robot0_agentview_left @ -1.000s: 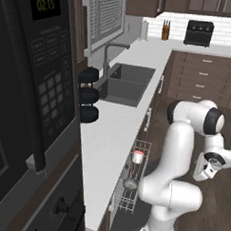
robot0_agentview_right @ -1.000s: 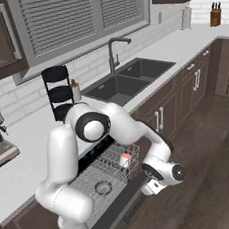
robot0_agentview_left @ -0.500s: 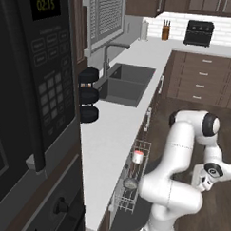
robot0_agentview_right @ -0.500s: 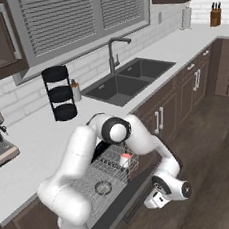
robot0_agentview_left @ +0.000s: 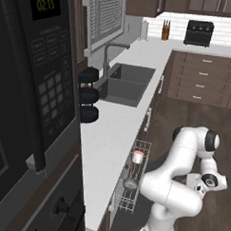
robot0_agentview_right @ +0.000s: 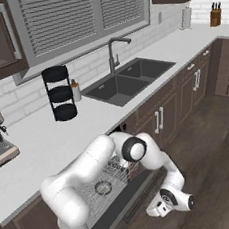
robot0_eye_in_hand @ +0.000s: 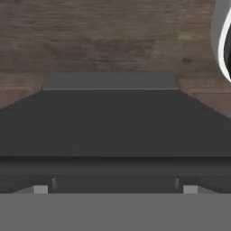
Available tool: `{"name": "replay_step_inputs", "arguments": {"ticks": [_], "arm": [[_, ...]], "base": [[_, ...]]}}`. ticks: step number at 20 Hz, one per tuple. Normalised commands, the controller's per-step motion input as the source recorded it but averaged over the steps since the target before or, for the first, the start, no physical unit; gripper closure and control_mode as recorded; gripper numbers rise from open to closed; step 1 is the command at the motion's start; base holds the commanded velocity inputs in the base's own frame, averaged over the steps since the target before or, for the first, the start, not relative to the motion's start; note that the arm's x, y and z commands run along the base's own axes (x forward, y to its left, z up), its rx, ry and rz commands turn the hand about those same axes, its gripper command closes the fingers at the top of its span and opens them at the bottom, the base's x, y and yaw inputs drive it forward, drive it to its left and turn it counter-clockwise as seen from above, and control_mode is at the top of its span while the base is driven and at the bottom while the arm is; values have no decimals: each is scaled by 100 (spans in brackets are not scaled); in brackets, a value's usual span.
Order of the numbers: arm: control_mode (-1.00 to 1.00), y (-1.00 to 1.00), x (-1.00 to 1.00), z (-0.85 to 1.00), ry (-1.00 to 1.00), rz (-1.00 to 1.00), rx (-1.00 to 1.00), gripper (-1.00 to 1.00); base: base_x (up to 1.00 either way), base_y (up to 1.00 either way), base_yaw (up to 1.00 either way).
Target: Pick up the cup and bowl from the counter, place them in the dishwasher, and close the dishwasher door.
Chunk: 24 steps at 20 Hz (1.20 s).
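Observation:
The white cup [robot0_agentview_left: 138, 157] with its red inside stands in the dishwasher's white wire rack [robot0_agentview_left: 126, 199], which is slid out below the counter [robot0_agentview_left: 112, 131]. The grey bowl [robot0_agentview_left: 130, 183] lies in the same rack, nearer me; the bowl [robot0_agentview_right: 102, 188] sits apart from the cup. The dishwasher door [robot0_agentview_right: 130, 201] hangs open as a dark panel under the rack. My gripper [robot0_agentview_right: 156, 211] is low over the floor at the door's outer edge. In the hand view the door [robot0_eye_in_hand: 113, 122] looms close, and my gripper [robot0_eye_in_hand: 115, 189] holds nothing, its tips spread wide.
A dark double sink [robot0_agentview_right: 125, 80] with a tap is set in the counter. Three stacked black round things [robot0_agentview_right: 59, 92] stand by the wall. Brown cabinets [robot0_agentview_right: 184, 93] line the right, with wooden floor [robot0_agentview_right: 211, 151] in front. A black oven [robot0_agentview_left: 41, 109] rises at the left.
My arm has folded downward and the hand has dropped from beside the rack to the door's outer edge near the floor. Cup, bowl and rack have stayed put.

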Motion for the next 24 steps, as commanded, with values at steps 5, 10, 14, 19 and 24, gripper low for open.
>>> {"name": "replay_step_inputs", "arguments": {"ticks": [5,10,14,19,24], "arm": [[-100,10,30,-53,-5,4,13,-100],[-100,41,39,-46,-2,0,5,-100],[-100,84,9,-17,-9,0,0,-100],[-100,79,-11,14,-14,0,1,-100],[-100,36,-78,93,-22,3,20,-100]], "base": [[0,0,0],[0,0,0],[0,0,0],[0,0,0],[0,0,0]]}}
